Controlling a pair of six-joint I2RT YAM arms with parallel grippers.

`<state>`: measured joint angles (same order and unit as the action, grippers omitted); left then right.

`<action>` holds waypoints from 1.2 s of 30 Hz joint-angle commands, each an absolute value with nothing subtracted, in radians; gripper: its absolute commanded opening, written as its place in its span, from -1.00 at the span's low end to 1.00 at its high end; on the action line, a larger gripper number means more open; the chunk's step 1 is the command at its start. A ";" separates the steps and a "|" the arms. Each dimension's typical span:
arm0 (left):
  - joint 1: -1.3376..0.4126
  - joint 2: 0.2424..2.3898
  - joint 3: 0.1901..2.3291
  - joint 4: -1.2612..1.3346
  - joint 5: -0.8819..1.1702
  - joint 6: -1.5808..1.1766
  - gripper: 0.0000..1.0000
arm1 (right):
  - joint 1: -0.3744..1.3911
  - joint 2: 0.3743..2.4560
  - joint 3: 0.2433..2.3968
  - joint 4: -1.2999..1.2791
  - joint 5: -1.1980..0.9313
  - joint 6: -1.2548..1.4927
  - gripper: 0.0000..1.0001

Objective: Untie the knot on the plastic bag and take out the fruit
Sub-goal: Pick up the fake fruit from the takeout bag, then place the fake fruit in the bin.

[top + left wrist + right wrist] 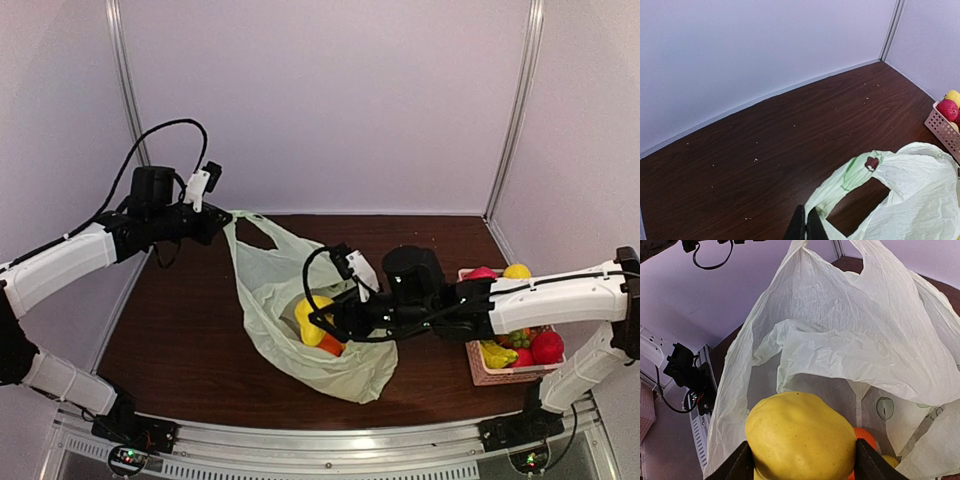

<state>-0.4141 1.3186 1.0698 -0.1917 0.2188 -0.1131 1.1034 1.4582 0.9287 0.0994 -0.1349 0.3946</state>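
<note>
Yellow and rounded, one fruit (800, 437) was clamped between the fingers of the right gripper (322, 322), held at the open mouth of the plastic bag (262, 290). A handle (860, 167) of the bag was pinched in the closed left gripper (222, 222), raised at the rear left.

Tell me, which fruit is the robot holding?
The big yellow fruit, clamped in the right gripper inside the plastic bag. The orange one lies loose behind it with at least one more yellow one, and the others sit in the pink basket.
</note>
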 commanded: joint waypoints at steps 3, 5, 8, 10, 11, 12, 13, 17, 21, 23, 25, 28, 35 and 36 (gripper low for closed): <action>-0.413 1.318 1.093 -0.188 0.174 -0.126 -1.00 | 1.092 1.323 0.909 0.065 -0.049 0.407 -0.14; -0.413 1.314 1.091 -0.184 0.173 -0.126 -1.00 | 1.067 1.287 0.916 0.012 0.004 0.396 -0.16; -0.413 1.309 1.088 -0.179 0.174 -0.126 -1.00 | 0.997 1.233 0.911 -0.102 0.071 0.397 -0.17; -0.413 1.307 1.088 -0.180 0.175 -0.125 -1.00 | 0.936 1.180 0.899 -0.165 0.102 0.404 -0.17; -0.413 1.307 1.088 -0.180 0.175 -0.126 -1.00 | 0.906 1.151 0.888 -0.186 0.116 0.408 -0.16; -0.413 1.307 1.088 -0.180 0.174 -0.126 -1.00 | 0.873 1.120 0.877 -0.212 0.127 0.411 -0.15; -0.413 1.307 1.088 -0.179 0.175 -0.126 -1.00 | 0.846 1.094 0.869 -0.244 0.153 0.419 -0.15; -0.413 1.310 1.089 -0.180 0.181 -0.127 -1.00 | 0.723 1.001 0.835 -0.394 0.251 0.456 -0.15; -0.413 1.314 1.089 -0.180 0.190 -0.131 -1.00 | 0.570 0.905 0.736 -0.436 0.236 0.491 -0.10; -0.413 1.315 1.089 -0.179 0.191 -0.132 -1.00 | 0.487 0.874 0.689 -0.458 0.220 0.515 -0.10; -0.413 1.316 1.089 -0.180 0.193 -0.133 -1.00 | 0.414 0.854 0.651 -0.487 0.207 0.537 -0.11; -0.413 1.313 1.089 -0.179 0.192 -0.133 -1.00 | 0.343 0.834 0.625 -0.533 0.233 0.562 -0.11; -0.413 1.308 1.091 -0.179 0.196 -0.134 -1.00 | 0.288 0.815 0.598 -0.546 0.257 0.581 -0.08; -0.413 1.307 1.091 -0.180 0.196 -0.134 -1.00 | 0.288 0.822 0.599 -0.557 0.276 0.580 -0.08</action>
<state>-0.4141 1.3186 1.0698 -0.1997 0.1864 -0.1230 0.3004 0.8162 0.6121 -0.5205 0.2184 0.5583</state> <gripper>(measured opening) 0.005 0.631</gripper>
